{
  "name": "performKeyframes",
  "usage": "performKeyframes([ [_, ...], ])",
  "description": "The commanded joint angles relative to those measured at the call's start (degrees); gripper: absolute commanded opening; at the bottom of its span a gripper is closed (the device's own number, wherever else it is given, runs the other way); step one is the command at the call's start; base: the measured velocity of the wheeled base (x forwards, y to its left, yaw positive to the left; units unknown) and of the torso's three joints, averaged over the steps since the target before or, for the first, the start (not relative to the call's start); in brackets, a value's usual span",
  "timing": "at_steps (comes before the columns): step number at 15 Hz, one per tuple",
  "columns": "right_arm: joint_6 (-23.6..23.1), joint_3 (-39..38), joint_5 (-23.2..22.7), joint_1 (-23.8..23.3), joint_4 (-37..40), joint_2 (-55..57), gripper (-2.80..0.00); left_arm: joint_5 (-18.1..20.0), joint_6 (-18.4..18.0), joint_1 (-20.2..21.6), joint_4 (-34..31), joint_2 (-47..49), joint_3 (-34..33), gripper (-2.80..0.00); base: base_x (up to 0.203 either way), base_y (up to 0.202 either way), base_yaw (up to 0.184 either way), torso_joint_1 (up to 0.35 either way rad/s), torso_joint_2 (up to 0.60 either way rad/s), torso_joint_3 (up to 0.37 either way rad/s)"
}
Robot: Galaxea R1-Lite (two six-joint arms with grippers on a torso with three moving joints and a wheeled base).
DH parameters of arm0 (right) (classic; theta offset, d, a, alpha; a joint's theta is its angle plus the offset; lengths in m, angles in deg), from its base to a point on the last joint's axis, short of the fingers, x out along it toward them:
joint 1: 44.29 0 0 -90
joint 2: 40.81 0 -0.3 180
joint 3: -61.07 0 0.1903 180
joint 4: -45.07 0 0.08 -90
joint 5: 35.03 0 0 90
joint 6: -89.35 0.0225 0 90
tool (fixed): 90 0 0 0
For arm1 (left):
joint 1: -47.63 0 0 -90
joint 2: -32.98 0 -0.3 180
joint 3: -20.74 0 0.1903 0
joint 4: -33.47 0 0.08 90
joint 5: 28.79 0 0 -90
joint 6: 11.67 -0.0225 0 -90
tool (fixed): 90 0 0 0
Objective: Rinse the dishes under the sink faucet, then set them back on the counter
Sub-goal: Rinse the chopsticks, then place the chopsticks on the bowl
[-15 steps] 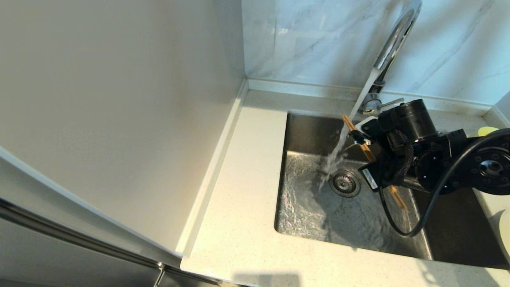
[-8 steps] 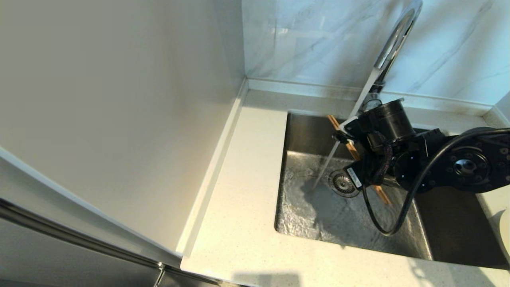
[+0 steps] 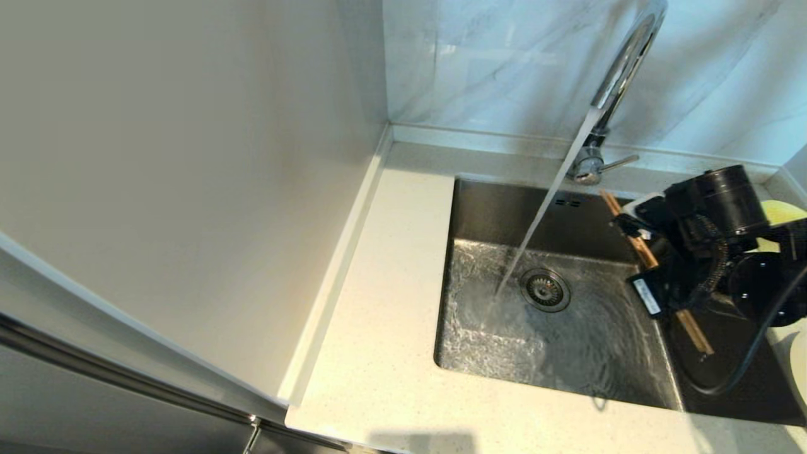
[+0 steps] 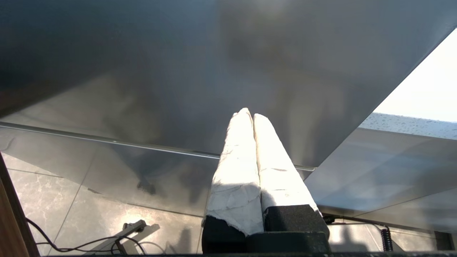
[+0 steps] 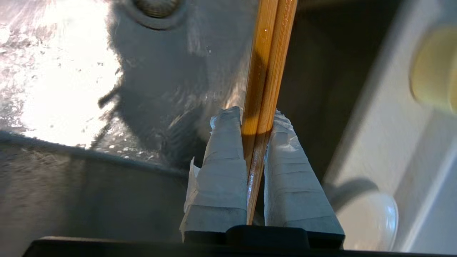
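Observation:
My right gripper (image 3: 630, 226) hangs over the right side of the sink (image 3: 567, 353), shut on the brown chopsticks (image 3: 646, 255), which slant from the back wall toward the front right. The right wrist view shows the pair of chopsticks (image 5: 269, 53) pinched between the taped fingers of that gripper (image 5: 255, 116). Water falls from the chrome faucet (image 3: 621, 69) to the basin floor left of the drain strainer (image 3: 546, 289), clear of the chopsticks. The pale-yellow bowl (image 3: 782, 211) and the off-white plate (image 3: 799, 366) sit on the counter at the right. My left gripper (image 4: 249, 113) is shut and empty, parked low beside a cabinet.
The speckled counter (image 3: 391, 315) runs left of and in front of the sink. A tall pale side panel (image 3: 189, 189) stands on the left. The faucet's side lever (image 3: 618, 162) points right, just behind my right gripper. A black cable loops below the right wrist.
The right gripper first carried the chopsticks left through the water stream, then swung right, away from the stream, to the sink's right side. The water keeps running.

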Motion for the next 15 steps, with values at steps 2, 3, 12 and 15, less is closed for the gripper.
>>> performKeyframes([
  [2,1.8,-1.5,-4.4,-9.7,0.1,-7.0,-2.80,0.0,0.0,0.0,0.0,0.0,0.0,-2.80,0.000,0.000,0.000,0.000,0.00,0.000],
  [3,3.9,-1.2,-6.3,-12.6,-0.1,-9.1,-2.80,0.0,0.0,0.0,0.0,0.0,0.0,-2.80,0.000,0.000,0.000,0.000,0.00,0.000],
  [12,8.4,3.2,-10.2,-20.5,0.5,-16.8,-2.80,0.0,0.0,0.0,0.0,0.0,0.0,-2.80,0.000,0.000,0.000,0.000,0.00,0.000],
  [15,7.9,-13.8,-8.6,-19.9,-3.1,-17.8,-2.80,0.0,0.0,0.0,0.0,0.0,0.0,-2.80,0.000,0.000,0.000,0.000,0.00,0.000],
])
